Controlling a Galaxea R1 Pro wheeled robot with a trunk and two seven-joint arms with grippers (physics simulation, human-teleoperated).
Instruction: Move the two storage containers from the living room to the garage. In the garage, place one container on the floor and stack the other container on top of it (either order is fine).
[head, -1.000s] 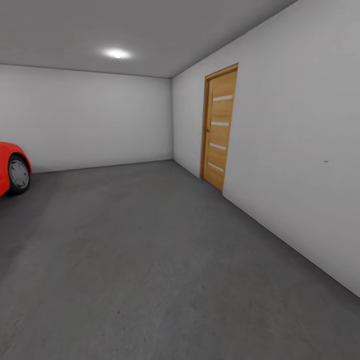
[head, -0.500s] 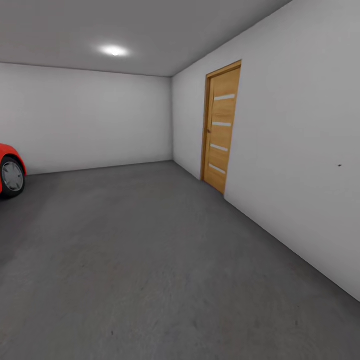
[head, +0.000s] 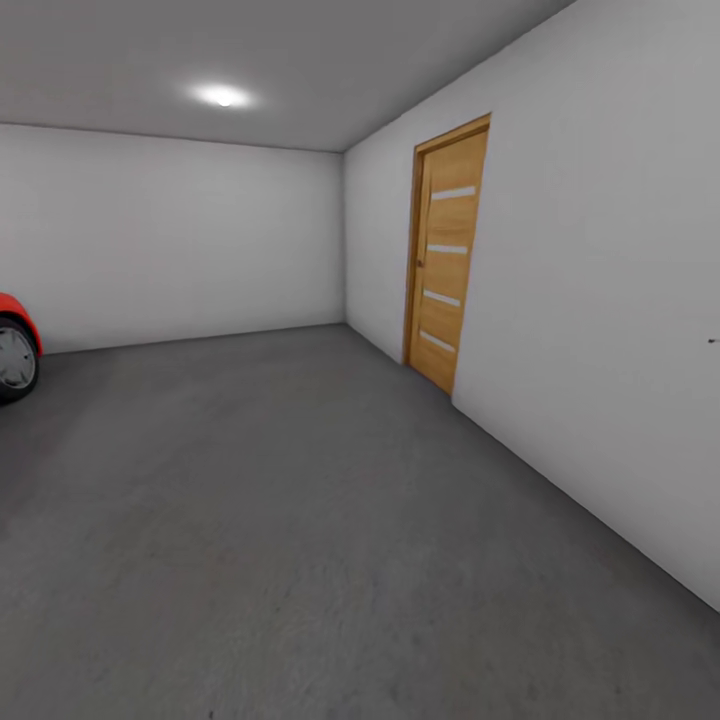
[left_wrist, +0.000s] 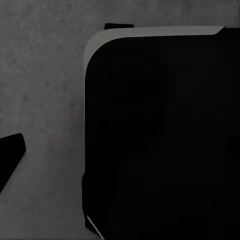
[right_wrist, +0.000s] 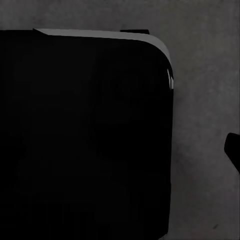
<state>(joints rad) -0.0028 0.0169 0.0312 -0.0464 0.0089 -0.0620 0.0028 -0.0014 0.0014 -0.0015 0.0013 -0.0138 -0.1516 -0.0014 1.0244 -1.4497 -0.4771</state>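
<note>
A: Item one, the two storage containers. Location?

B: Not listed at this moment. The head view gives the garage: the floor (head: 300, 520), dark grey and rough, bare across the middle.

A: Surroundings?

B: Wooden door (head: 447, 255) in the right-hand wall (head: 600, 300), shut. Red car (head: 12, 345), front wheel at the left edge, well apart from the door. Ceiling spotlight (head: 222, 96), lit.

A: Grippers?

B: Both wrist views look down past a large black rounded body (left_wrist: 160, 135) onto concrete. Whether the left or right jaws stand apart or together, I cannot tell.

A: The step in hand?

B: Likely travel, judging by the bare arms' view. Advice: steer for the door squarely, keep off the wall, give the car a wide berth.
</note>
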